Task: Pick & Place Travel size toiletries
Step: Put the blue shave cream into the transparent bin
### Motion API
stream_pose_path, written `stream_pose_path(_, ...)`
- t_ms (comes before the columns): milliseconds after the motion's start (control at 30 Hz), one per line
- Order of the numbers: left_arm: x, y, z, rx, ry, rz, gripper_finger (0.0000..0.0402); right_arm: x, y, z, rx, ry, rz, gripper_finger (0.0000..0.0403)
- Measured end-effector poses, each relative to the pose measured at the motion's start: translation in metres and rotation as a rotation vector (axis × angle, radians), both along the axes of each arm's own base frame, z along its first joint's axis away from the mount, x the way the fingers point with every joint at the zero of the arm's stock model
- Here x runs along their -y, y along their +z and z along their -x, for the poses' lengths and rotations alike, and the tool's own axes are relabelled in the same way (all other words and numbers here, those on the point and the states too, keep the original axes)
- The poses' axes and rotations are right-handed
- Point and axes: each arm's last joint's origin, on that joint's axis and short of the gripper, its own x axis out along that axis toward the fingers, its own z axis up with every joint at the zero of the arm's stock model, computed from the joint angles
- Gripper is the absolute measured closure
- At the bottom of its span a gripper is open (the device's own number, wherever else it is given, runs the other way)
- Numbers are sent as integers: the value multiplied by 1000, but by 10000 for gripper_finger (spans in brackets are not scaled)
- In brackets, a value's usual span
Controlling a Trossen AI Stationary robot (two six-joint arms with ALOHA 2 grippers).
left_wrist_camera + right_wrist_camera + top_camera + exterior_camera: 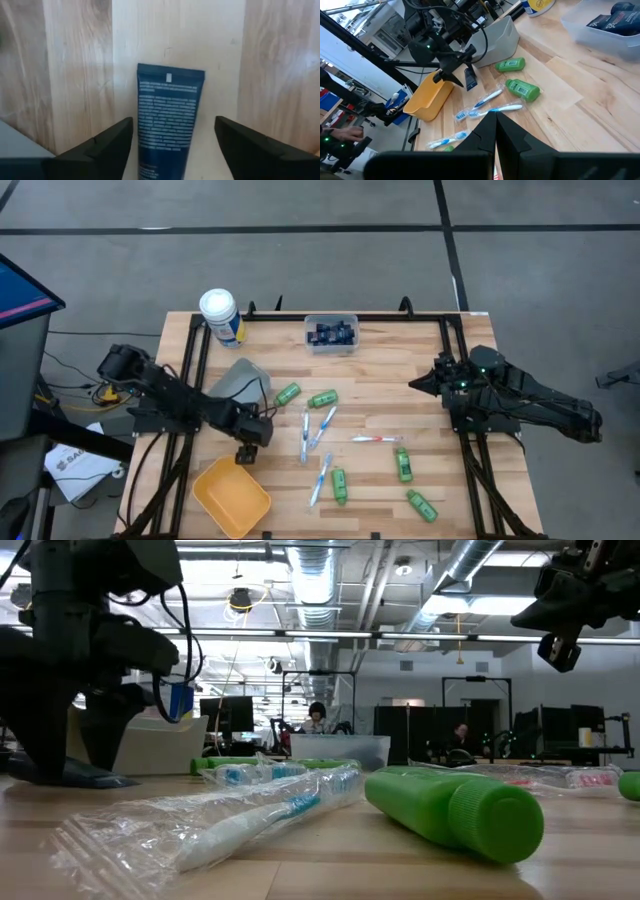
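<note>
Left gripper (pixel 172 145), fingers apart, loosely straddles a navy tube (pixel 167 125) above the table (pixel 430 380) beside the yellow bin (pixel 232 496); unclamped, it may fall outside. Right gripper (pixel 495 125), fingers together, waits.

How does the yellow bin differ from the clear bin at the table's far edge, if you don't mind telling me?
The yellow bin is opaque and looks empty; the clear bin is see-through and holds dark navy tubes. The yellow bin sits at the near edge, turned at an angle, close to the left gripper; the clear bin sits square against the far edge, away from both arms. Both are open-topped and rest on the wooden table.
</note>
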Motion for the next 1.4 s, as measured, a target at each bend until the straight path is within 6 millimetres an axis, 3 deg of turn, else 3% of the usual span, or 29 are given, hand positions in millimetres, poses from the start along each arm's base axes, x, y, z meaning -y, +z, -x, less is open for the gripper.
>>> stream_pose_path(300, 0, 3, 0, 19, -3, 7, 227, 0, -2, 1, -19, 0, -6, 402)
stream_pose_path(700, 1, 3, -3, 44, -9, 13, 288, 0, -2, 1, -19, 1, -5, 402)
stream_pose_path(1000, 2, 5, -6, 86, -8, 25, 392, 0, -2, 1, -19, 1, -5, 402)
stream_pose_path(1200, 3, 6, -9, 103, -14, 47, 400, 0, -2, 1, -19, 1, -5, 402)
stream_pose_path(1400, 3, 28, -14, 206, -44, 0, 400, 0, -2, 1, -20, 1, -5, 402)
